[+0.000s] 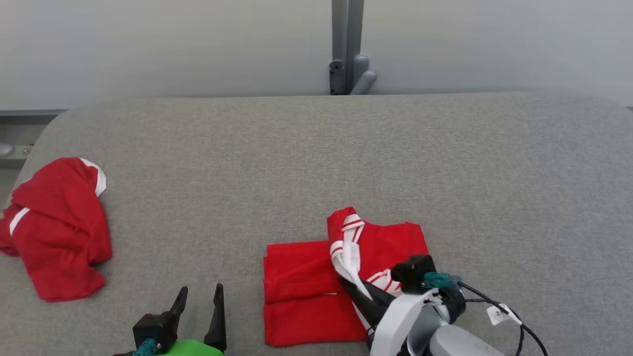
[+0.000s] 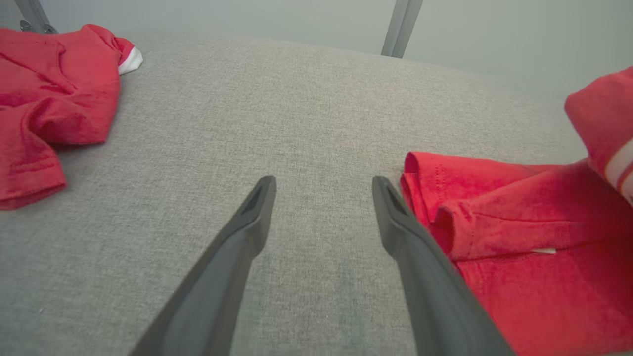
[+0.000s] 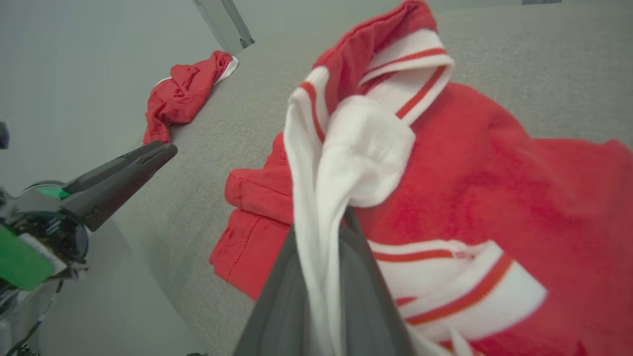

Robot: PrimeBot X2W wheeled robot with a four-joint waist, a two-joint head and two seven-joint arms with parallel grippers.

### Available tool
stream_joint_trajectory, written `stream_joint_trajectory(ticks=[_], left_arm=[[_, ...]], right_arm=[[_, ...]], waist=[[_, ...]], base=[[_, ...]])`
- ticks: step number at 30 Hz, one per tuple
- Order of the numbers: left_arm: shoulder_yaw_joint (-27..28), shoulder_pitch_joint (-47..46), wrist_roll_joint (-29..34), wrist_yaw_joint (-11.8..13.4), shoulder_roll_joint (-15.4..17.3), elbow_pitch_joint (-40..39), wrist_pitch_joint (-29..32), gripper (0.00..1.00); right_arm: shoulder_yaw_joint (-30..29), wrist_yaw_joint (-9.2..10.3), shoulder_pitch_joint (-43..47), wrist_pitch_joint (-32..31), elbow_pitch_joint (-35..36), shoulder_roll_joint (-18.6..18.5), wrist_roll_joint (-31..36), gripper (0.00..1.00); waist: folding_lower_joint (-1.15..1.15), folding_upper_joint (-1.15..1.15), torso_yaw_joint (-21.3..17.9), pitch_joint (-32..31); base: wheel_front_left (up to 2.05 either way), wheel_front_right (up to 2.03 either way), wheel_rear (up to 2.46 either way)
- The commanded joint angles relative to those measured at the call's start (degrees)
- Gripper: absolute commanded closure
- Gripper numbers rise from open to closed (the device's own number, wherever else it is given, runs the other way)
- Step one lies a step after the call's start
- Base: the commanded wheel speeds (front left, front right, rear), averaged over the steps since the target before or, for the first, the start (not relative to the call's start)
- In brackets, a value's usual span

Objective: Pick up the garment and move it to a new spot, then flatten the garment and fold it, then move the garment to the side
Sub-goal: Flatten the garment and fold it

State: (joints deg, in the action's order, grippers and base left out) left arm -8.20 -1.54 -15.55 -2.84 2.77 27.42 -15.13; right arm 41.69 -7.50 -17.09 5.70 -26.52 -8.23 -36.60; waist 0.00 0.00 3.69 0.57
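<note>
The garment (image 1: 306,291), red with white striped trim, lies partly folded on the grey table near its front edge. My right gripper (image 1: 349,283) is shut on the white trimmed edge of the garment (image 3: 494,173) and holds that edge raised above the rest of the cloth. The white fabric drapes over the right gripper (image 3: 348,232) and hides its fingertips. My left gripper (image 1: 201,291) is open, low over bare table just left of the garment (image 2: 519,247), with nothing between its fingers (image 2: 247,232).
A second red garment (image 1: 59,227) lies crumpled at the table's left edge. The grey padded table (image 1: 346,148) stretches back to a pale wall with a grey post (image 1: 346,49). A black cable (image 1: 499,306) trails from my right wrist.
</note>
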Motion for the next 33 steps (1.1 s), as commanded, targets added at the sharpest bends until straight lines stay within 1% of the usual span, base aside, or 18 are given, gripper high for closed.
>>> stream_joint_trajectory(ticks=[1, 2, 4, 8, 11, 12, 13, 14, 17, 19, 22, 25, 29, 31, 33], left_arm=[[-0.46, -0.69, -0.6, 0.31, 0.24, 0.05, 0.01, 0.0], [-0.46, -0.69, -0.6, 0.31, 0.24, 0.05, 0.01, 0.0], [-0.91, -0.9, -0.38, 0.34, 0.23, 0.1, 0.01, 0.0], [-1.35, -1.24, -0.41, 0.34, 0.22, 0.18, 0.01, 0.0], [-1.44, -1.11, -0.6, 0.36, 0.23, 0.21, 0.01, 0.0], [-1.53, -1.06, -0.58, 0.33, 0.22, 0.27, 0.01, 0.0], [-1.58, -1.02, -0.51, 0.33, 0.22, 0.35, 0.01, 0.0], [-1.51, -0.99, -0.45, 0.33, 0.22, 0.41, 0.01, 0.0], [-0.95, -0.82, -0.49, 0.7, 0.22, 0.36, 0.01, 0.0], [-0.47, -0.65, -0.55, 0.94, 0.22, 0.28, 0.01, 0.0], [0.33, 0.05, -0.78, 1.32, 0.23, -0.15, 0.01, 0.0], [1.19, 0.77, -0.75, 1.34, 0.21, -0.36, 0.01, 0.0], [2.0, 1.15, -0.71, 1.36, 0.22, -0.66, 0.01, 0.0], [2.16, 1.29, -0.64, 1.25, 0.23, -0.65, 0.01, 0.0], [2.2, 1.27, -0.71, 1.34, 0.22, -0.74, 0.01, 0.0]], right_arm=[[1.3, 0.03, -1.59, -0.19, -0.8, 1.04, 0.67, 1.0], [1.3, 0.03, -1.59, -0.19, -0.8, 1.04, 0.67, 1.0], [2.24, 0.03, -2.86, 0.02, -2.31, 1.72, 0.81, 1.0], [3.12, 0.03, -5.37, 1.01, -6.63, 3.39, 0.58, 1.0], [3.41, 0.03, -6.94, 2.28, -10.45, 4.11, 0.22, 1.0], [3.72, 0.03, -7.4, 2.78, -11.45, 4.4, -0.14, 0.96], [3.83, 0.03, -7.79, 3.41, -12.15, 4.72, -1.02, 0.69], [3.69, 0.03, -8.2, 3.89, -13.03, 4.86, -1.67, 0.0], [3.65, 0.03, -9.08, 6.13, -13.75, 4.95, -4.03, 0.0], [3.2, 0.03, -9.33, 7.67, -12.65, 5.04, -5.73, 0.0], [0.73, 0.03, -8.81, 9.06, -10.99, 4.46, -7.71, 0.0], [-3.06, 0.05, -7.21, 9.51, -9.59, 2.2, -7.91, 0.0], [-8.73, 0.03, -3.69, 9.45, -6.93, -0.01, -5.87, 0.0], [-10.24, 0.03, -1.76, 9.46, -6.07, -0.87, -4.92, 0.0], [-10.46, 0.03, 0.17, 9.48, -5.12, -1.19, -4.32, 0.0]], waist=[[0.0, 0.0, 3.9, 0.54], [0.0, 0.0, 3.9, 0.54], [0.0, 0.0, 5.57, 0.75], [0.0, 0.0, 8.18, 1.06], [0.0, 0.0, 9.27, 1.18], [0.0, 0.0, 9.52, 1.2], [0.0, 0.0, 9.65, 1.19], [0.0, 0.0, 9.71, 1.16], [0.0, 0.0, 9.3, 0.93], [0.0, 0.0, 8.63, 0.56], [0.0, 0.0, 7.19, -0.22], [0.0, 0.0, 5.67, -0.77], [0.0, 0.0, 4.03, -1.22], [0.0, 0.0, 3.58, -1.41], [0.0, 0.0, 3.31, -1.57]], base=[[0.0, 0.0, 0.0], [0.0, 0.0, 0.0], [0.0, 0.0, 0.0], [0.0, 0.0, 0.0], [0.0, 0.0, 0.0], [0.0, 0.0, 0.0], [0.0, 0.0, 0.0], [0.0, 0.0, 0.0], [0.0, 0.0, 0.0], [0.0, 0.0, 0.0], [0.0, 0.0, 0.0], [0.0, 0.0, 0.0], [0.0, 0.0, 0.0], [0.0, 0.0, 0.0], [0.0, 0.0, 0.0]])
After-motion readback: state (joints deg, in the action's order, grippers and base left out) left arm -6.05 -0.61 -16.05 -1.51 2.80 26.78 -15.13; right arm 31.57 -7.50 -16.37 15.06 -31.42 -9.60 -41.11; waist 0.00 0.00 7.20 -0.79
